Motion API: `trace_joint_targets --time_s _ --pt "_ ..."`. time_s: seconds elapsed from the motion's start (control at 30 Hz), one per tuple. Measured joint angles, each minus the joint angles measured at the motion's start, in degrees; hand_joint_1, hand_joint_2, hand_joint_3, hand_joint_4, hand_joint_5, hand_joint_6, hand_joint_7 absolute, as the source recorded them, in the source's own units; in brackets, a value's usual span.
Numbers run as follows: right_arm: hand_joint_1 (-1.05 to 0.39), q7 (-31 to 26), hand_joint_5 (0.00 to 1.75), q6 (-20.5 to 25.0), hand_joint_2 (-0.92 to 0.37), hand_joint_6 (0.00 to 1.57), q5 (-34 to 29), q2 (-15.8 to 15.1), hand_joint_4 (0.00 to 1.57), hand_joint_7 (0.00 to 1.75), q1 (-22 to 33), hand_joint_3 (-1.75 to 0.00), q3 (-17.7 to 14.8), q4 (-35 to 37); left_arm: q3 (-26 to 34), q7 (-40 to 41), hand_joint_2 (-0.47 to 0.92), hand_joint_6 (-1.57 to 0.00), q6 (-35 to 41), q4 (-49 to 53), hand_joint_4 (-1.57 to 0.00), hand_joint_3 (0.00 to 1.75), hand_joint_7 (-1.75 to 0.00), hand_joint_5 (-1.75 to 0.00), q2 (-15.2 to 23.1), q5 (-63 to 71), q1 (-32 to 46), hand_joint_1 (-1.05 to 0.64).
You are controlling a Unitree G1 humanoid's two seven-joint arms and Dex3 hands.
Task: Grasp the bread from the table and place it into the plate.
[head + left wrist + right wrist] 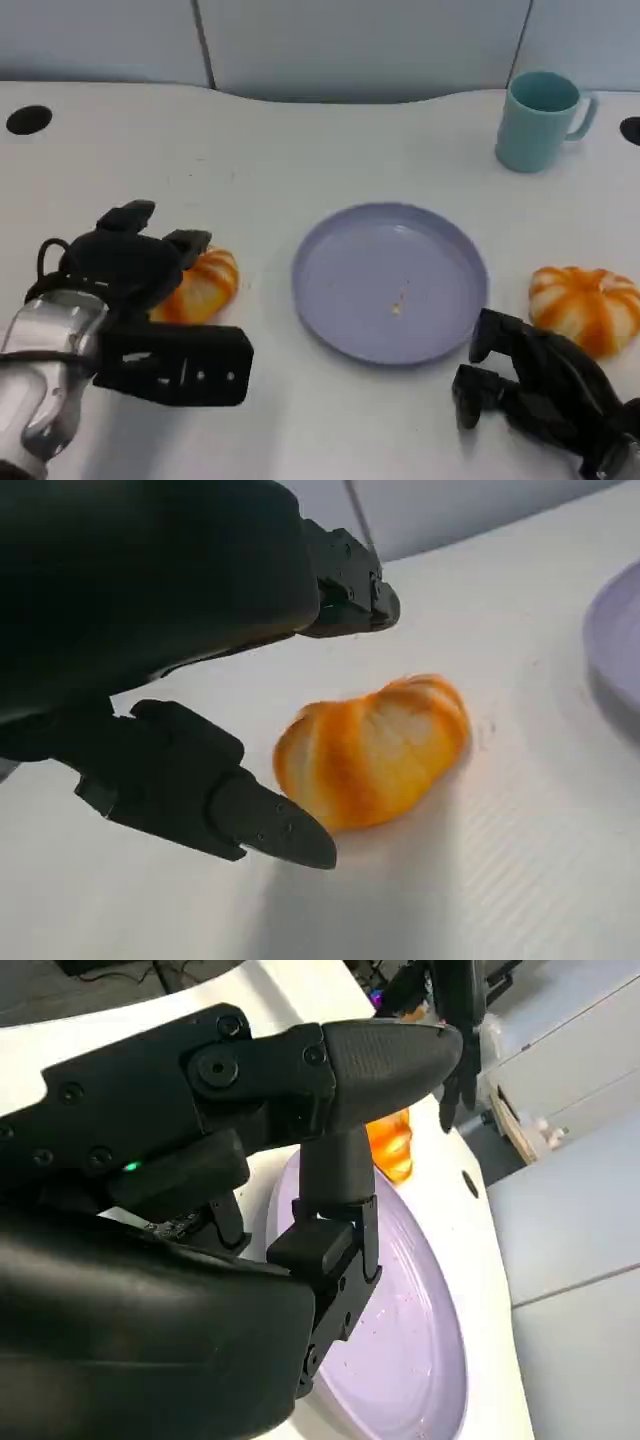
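Lab: white partitioned table point(300, 140)

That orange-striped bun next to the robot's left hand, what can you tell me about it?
The bun is a rounded roll, glossy orange with pale cream stripes running over it, probably a plastic model. It lies on its side on the white table, left of the lilac plate and apart from it. The left hand hovers over it with fingers spread to either side; no contact is visible. A similar bun lies right of the plate.
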Motion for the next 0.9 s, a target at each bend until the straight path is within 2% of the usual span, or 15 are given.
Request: trace_joint_targets --time_s 0.33,0.6,0.8,0.83,0.9 --pt "-0.54 0.20 1.75 -0.07 -0.92 0.70 0.09 -0.15 0.74 1.51 0.25 -0.30 0.13 -0.16 -4.89 0.86 0.70 -0.13 1.20 12.73 -0.01 0.00 -0.01 -0.01 -2.98 -3.58 -7.15 -0.36" --pt "-0.53 0.03 1.75 0.09 -0.92 0.69 0.42 -0.29 0.74 1.50 0.37 -0.31 0.11 -0.25 -7.92 12.77 0.74 -0.18 -1.15 33.94 -0.07 0.01 -0.03 -0.04 -6.89 -6.25 -15.84 -0.28" --pt "-0.53 0.16 1.75 0.12 -0.92 0.69 0.45 -0.46 0.75 1.52 0.69 -0.32 0.21 -0.72 -9.44 23.68 0.83 -0.46 -7.23 44.68 -0.39 0.02 -0.09 -0.19 -7.65 -8.15 -19.44 -0.19" --pt "-0.53 0.15 1.75 0.11 -0.92 0.70 0.45 -0.48 0.75 1.52 0.73 -0.29 0.21 -0.77 -9.46 25.62 0.88 -0.66 -8.43 45.83 -0.58 0.02 -0.14 -0.32 -7.70 -8.79 -19.48 -0.18" --pt "-0.53 -0.11 1.75 0.30 -0.92 0.70 0.46 -0.49 0.75 1.51 0.85 -0.28 0.21 -1.00 -9.49 30.98 0.91 -0.88 -11.32 47.98 -0.67 0.07 -0.12 -0.63 -7.77 -9.70 -19.20 -0.18"
